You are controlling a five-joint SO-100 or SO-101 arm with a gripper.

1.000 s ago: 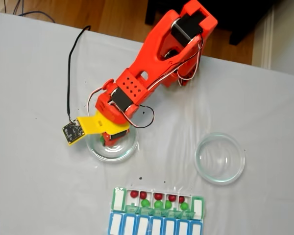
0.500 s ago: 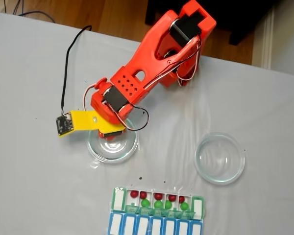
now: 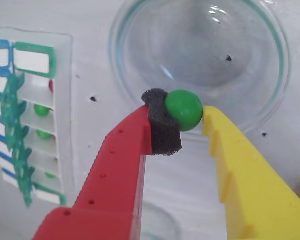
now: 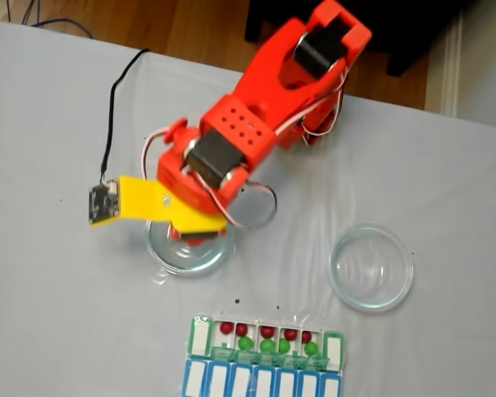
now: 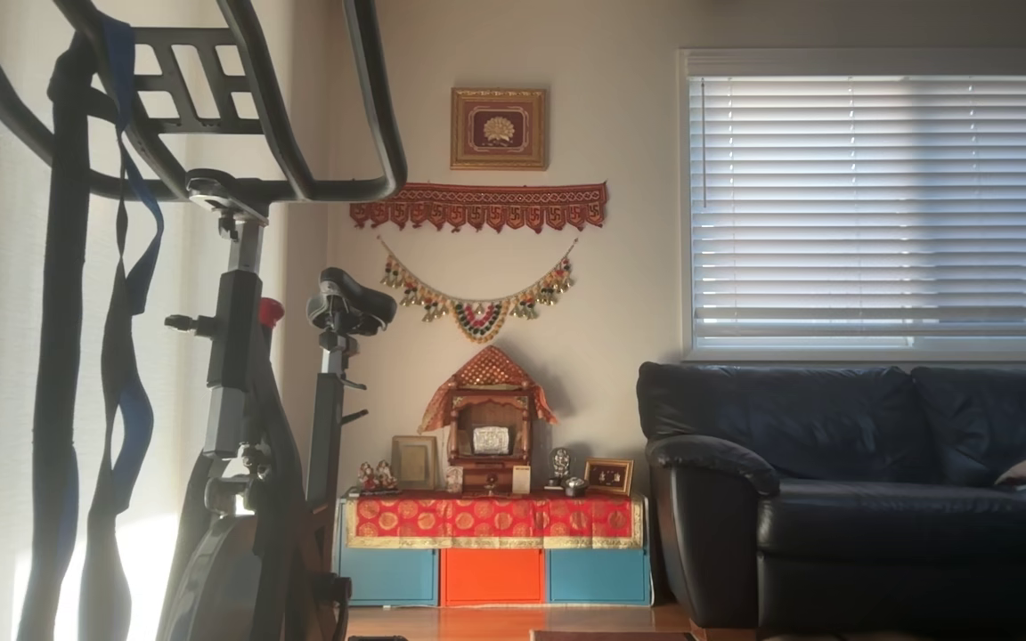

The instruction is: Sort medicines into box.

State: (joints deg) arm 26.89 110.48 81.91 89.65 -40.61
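Tool [image 3: 190, 112] clamped a small round green ball [image 3: 184, 110] between its black foam pad and yellow finger, above the round clear glass dish [image 3: 270, 45]. In the fixed view, the long green-and-white plastic pill organizer [image 4: 200, 336] sat on the desk's near side, holding red and green balls.

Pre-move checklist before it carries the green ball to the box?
1. Grip: green ball pinched in the gripper between foam pad and yellow finger - ok.
2. Ball lifted off the dish - cannot tell.
3. Box lids open - ok.
4. Free spot for a green: four greens and five reds seen in the fixed view, exact compartment - cannot tell.
5. Path over the table from dish to box bare - ok.
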